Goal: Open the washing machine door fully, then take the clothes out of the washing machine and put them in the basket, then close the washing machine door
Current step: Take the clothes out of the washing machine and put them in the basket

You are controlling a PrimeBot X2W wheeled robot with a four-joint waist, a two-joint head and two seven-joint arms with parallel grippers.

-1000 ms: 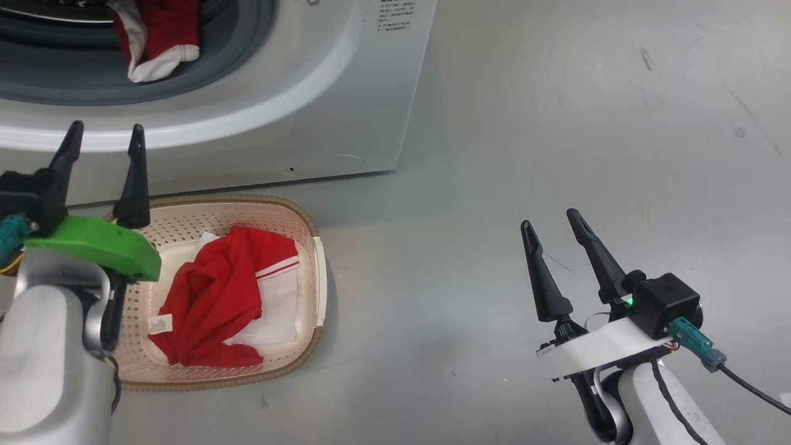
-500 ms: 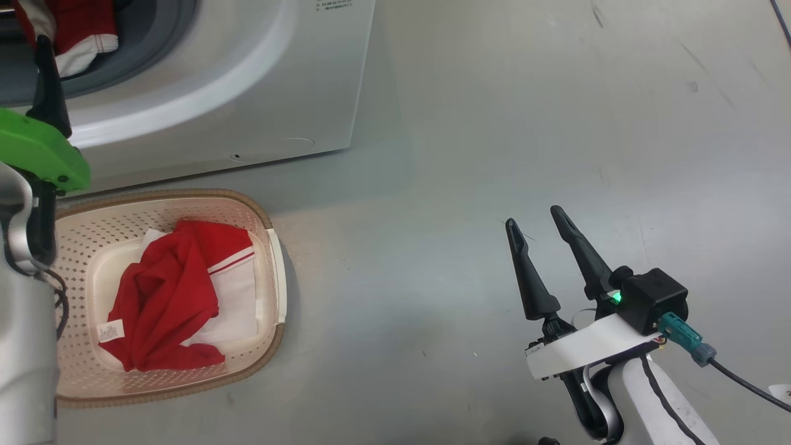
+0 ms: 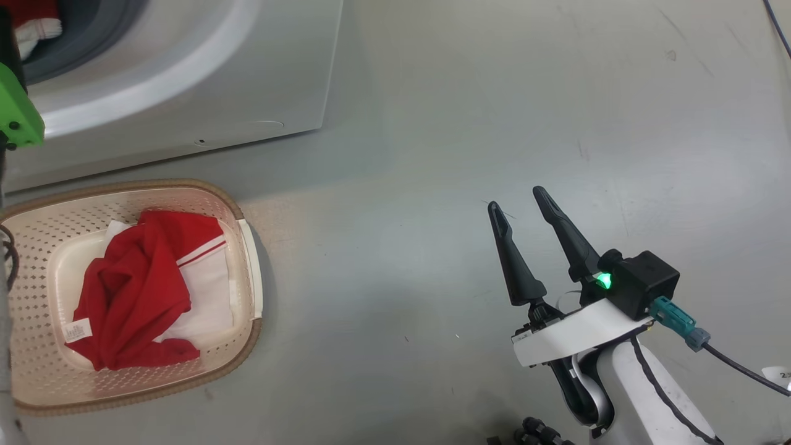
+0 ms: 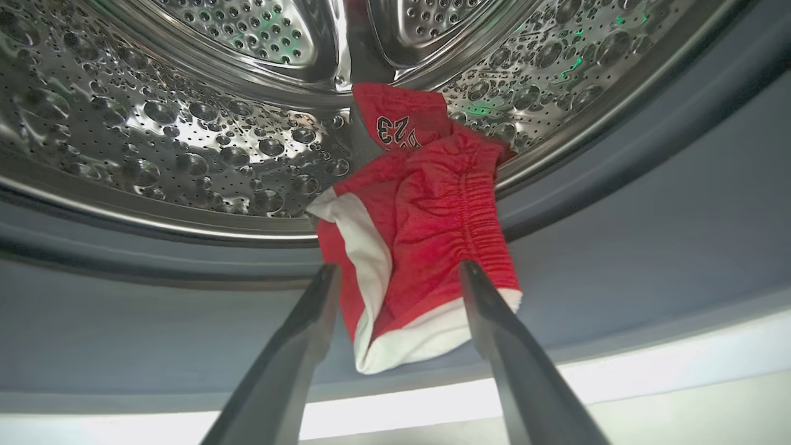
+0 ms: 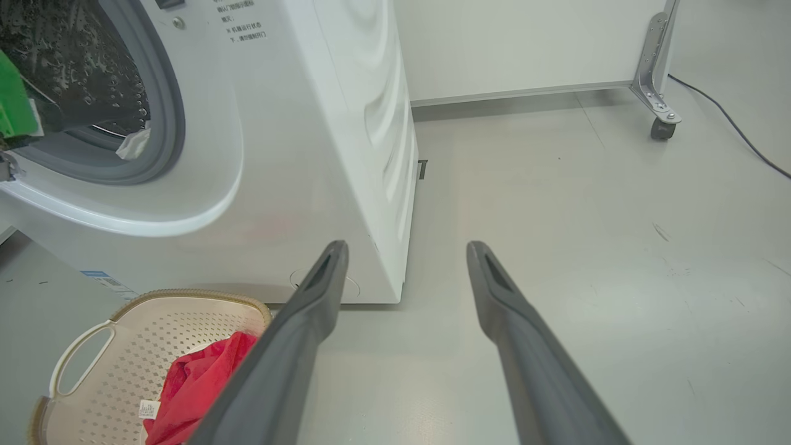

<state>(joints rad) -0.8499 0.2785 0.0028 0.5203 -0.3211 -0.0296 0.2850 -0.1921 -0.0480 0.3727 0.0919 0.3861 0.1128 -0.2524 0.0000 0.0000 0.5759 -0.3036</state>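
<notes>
1. Left wrist view: the left gripper (image 4: 398, 267) is being held wide open, gripping nothing, with red-and-white shorts (image 4: 445, 204) being framed between its fingers as they hang over the grey door seal (image 4: 618, 247) at the drum (image 4: 154, 123) mouth.
2. A shallow closure is being judged the main risk: only the white hem would be pinched, and the shorts could be dropped short of the basket (image 3: 247, 337) or snagged on the seal.
3. Head view: the right gripper (image 3: 516, 198) is being held wide open and empty over bare floor (image 3: 432, 123), well apart from the basket, where a red jersey (image 3: 136, 290) is lying.
4. Right wrist view: the washing machine (image 5: 296, 154) side and the basket's loop handle are being shown.
</notes>
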